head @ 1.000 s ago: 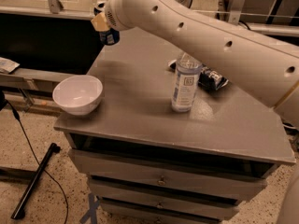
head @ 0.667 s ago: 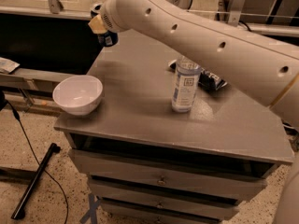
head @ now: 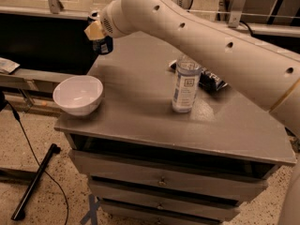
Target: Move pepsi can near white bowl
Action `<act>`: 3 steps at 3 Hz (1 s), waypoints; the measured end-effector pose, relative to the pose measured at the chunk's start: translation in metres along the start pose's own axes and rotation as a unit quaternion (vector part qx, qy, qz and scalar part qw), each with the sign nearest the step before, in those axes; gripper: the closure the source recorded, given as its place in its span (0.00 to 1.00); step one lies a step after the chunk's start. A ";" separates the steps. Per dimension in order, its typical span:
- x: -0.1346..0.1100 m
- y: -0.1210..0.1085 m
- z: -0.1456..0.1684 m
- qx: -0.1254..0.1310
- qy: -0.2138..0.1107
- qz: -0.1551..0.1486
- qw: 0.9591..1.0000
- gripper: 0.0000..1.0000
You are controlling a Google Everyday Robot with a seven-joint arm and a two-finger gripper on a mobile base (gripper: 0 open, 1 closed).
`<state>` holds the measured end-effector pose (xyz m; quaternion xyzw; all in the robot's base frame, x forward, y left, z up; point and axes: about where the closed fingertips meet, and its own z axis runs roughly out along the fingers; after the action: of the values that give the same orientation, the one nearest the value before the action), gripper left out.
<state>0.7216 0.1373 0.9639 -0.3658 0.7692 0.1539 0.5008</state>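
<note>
The gripper [head: 96, 30] is at the grey table's [head: 140, 121] far left corner, right against the small dark blue pepsi can [head: 103, 45]. The can's long axis is roughly vertical and its top is mostly visible. The jaws are closed on the can. The round glossy white bowl [head: 78, 95] sits upright at the near left edge, well apart from the can. A clear plastic bottle [head: 185, 86] stands mid-table.

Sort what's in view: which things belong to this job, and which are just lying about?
Job:
pepsi can, in the claw
white bowl, front left corner of the table
claw, over the far left corner

Lying about:
water bottle
black rod, left of the table
</note>
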 end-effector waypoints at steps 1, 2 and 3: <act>0.012 0.035 0.009 -0.069 0.009 0.026 0.997 1.00; 0.020 0.051 0.012 -0.080 0.020 0.010 0.997 1.00; 0.033 0.055 0.013 -0.070 0.033 -0.010 0.997 1.00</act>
<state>0.6831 0.1690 0.9222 -0.4125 0.7688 0.1904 0.4501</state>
